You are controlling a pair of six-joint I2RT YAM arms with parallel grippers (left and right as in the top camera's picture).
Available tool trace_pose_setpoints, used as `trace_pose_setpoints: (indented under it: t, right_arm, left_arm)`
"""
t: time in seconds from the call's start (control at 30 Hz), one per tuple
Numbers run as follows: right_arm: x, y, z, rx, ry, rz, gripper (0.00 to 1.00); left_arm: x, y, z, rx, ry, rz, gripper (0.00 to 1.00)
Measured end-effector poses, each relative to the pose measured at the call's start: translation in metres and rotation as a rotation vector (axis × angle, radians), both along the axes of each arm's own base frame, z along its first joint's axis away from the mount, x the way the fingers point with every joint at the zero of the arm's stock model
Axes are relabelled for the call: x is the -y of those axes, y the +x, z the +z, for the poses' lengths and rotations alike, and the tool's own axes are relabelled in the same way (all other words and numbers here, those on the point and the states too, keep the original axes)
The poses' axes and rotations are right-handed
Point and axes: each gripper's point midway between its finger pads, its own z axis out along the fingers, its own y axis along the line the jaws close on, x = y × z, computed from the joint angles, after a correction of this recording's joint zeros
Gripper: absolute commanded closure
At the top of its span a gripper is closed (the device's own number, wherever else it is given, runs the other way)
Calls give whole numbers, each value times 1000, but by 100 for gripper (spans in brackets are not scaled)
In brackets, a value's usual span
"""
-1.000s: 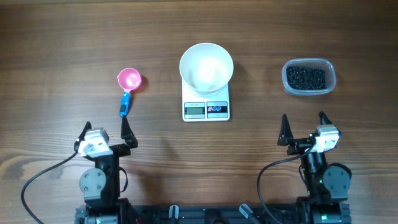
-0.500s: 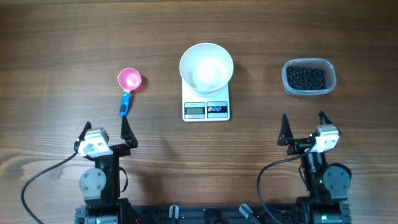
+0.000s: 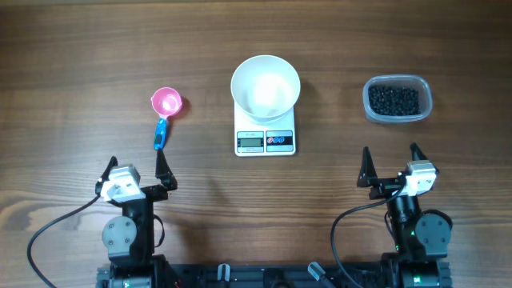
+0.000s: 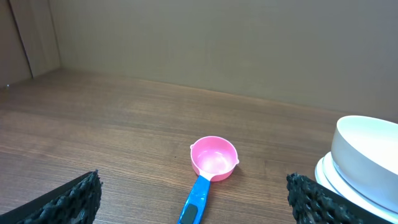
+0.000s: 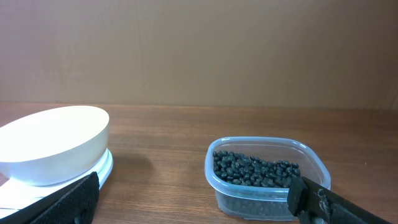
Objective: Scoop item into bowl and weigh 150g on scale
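Straight ahead of the left gripper (image 3: 136,158), jaws wide apart and empty, lies the pink scoop (image 3: 166,104), handle nearest; best to grip it mid-handle, cup level; right gripper (image 3: 390,150) likewise apart, black pellets (image 3: 394,99) ahead of it; bowl (image 3: 266,86) on scale (image 3: 266,141) between.

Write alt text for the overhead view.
A white bowl sits empty on a small white scale at the centre of a wooden table. A pink scoop with a blue handle lies to its left, a clear tub of black pellets to its right. Near the bottom edge, the left fingers and right fingers stand open, holding nothing.
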Motion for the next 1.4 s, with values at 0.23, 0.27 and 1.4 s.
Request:
trace_pose_setpoints:
  t: [0.23, 0.27, 1.4]
  right_arm:
    - [0, 0, 0, 0, 0, 0, 0]
    - [0, 0, 0, 0, 0, 0, 0]
    - [0, 0, 0, 0, 0, 0, 0]
  left_arm:
    - [0, 0, 0, 0, 0, 0, 0]
    - [0, 0, 0, 0, 0, 0, 0]
    - [21, -20, 115, 202, -5, -114, 0]
